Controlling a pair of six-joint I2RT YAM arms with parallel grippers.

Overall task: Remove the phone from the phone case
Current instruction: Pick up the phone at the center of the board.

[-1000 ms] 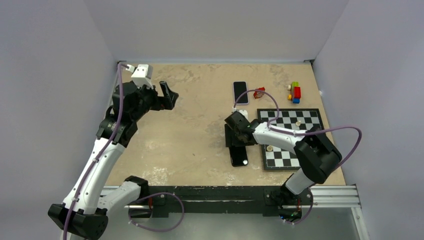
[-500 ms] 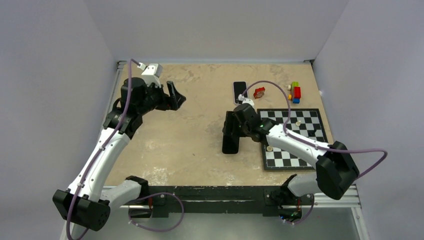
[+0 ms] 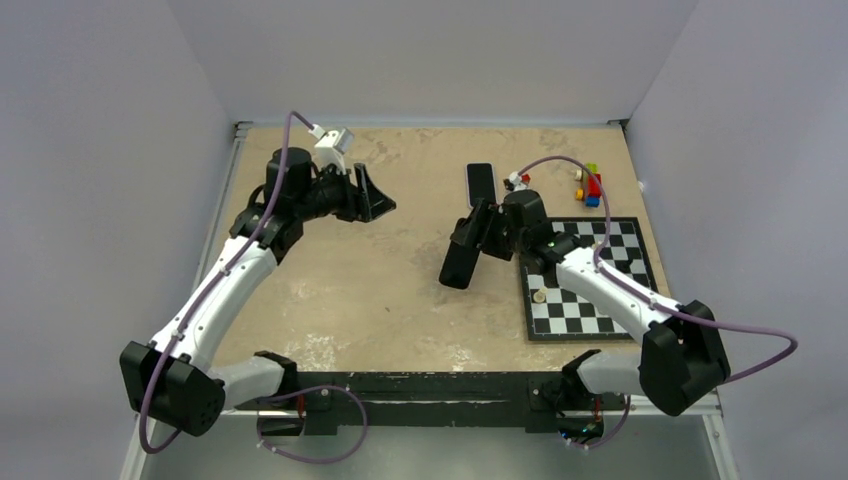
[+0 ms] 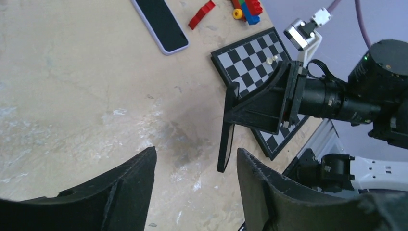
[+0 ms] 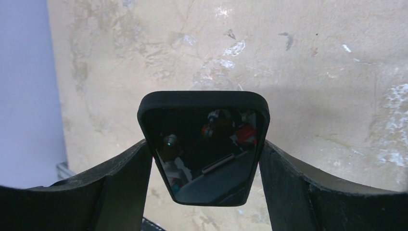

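1. I see the right gripper (image 3: 478, 232) pinching the cased phone (image 5: 204, 144) by its long edges, tilted above the surface (image 3: 350, 290).
2. My left gripper (image 4: 195, 159) hangs spread and empty nearby.

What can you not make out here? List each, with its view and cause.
Top external: pieces on the chessboard, too small to identify.
Left wrist: cased phone seen edge-on, faces hidden; left end effector cut off by the bottom edge.
Right wrist: phone's long sides covered by fingers of the right end effector.
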